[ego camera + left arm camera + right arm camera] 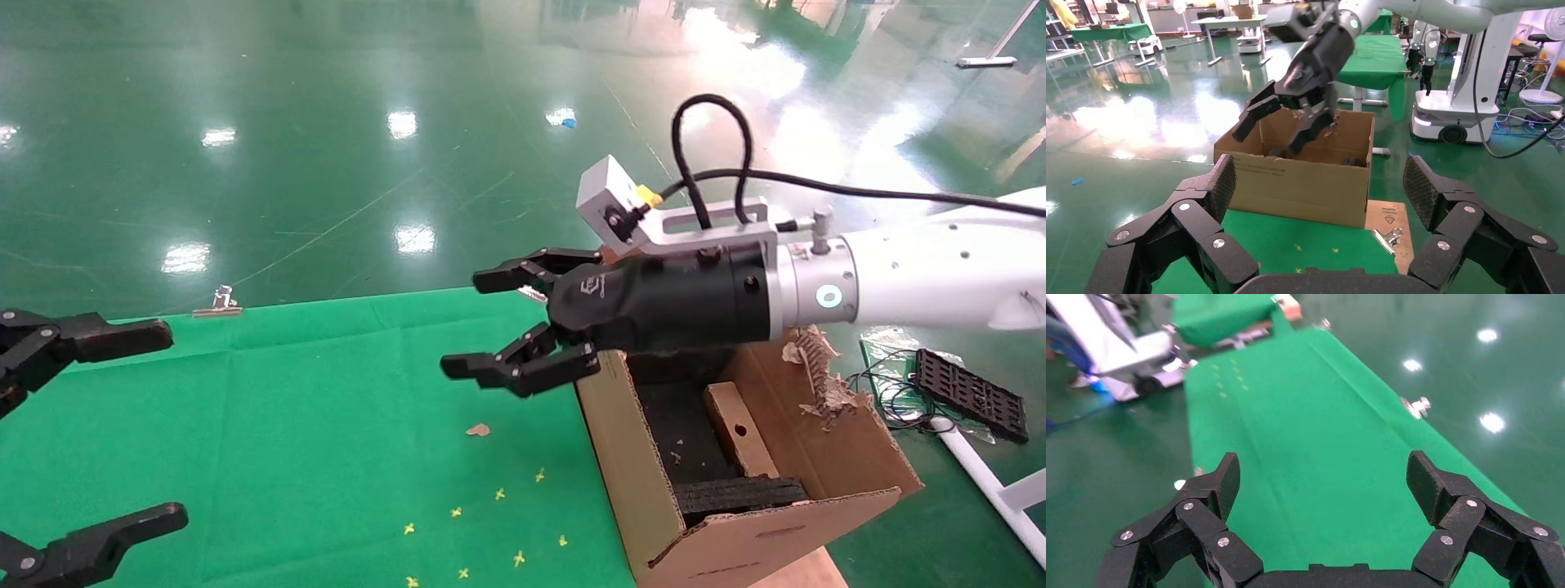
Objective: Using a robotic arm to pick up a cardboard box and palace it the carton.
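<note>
Hovering right pincer [511,322] | spread, empty | cardboard box [739,429] below-behind it, inside carton [645,490]

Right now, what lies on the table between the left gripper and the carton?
In the head view, between the left gripper and the carton lies green cloth with small yellow cross marks and one brown scrap. The right gripper hangs above.
</note>
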Motion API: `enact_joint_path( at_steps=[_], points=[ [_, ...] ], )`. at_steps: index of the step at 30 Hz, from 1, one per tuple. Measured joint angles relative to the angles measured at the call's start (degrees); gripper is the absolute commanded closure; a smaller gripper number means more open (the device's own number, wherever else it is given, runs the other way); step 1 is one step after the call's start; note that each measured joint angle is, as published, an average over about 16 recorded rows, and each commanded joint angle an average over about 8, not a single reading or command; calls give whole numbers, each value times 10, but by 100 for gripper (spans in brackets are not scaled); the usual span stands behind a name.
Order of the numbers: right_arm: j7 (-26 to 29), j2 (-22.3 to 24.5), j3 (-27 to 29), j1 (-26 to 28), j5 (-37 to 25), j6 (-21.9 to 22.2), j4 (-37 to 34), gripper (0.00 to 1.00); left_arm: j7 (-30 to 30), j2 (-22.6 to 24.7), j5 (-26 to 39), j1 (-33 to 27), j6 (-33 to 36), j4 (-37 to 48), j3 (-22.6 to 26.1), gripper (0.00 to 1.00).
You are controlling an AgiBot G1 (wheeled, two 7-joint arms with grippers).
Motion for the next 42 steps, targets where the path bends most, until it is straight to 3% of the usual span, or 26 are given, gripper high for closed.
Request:
enact_joint_path(
  at_steps=[21,42],
  points=[
    [-106,22,227,-207,113,-56,139,0,0,0,0,0,0,0,0,0],
    [-110,23,233,-212,116,-58,143,0,0,0,-1,0,0,0,1,0]
  ],
)
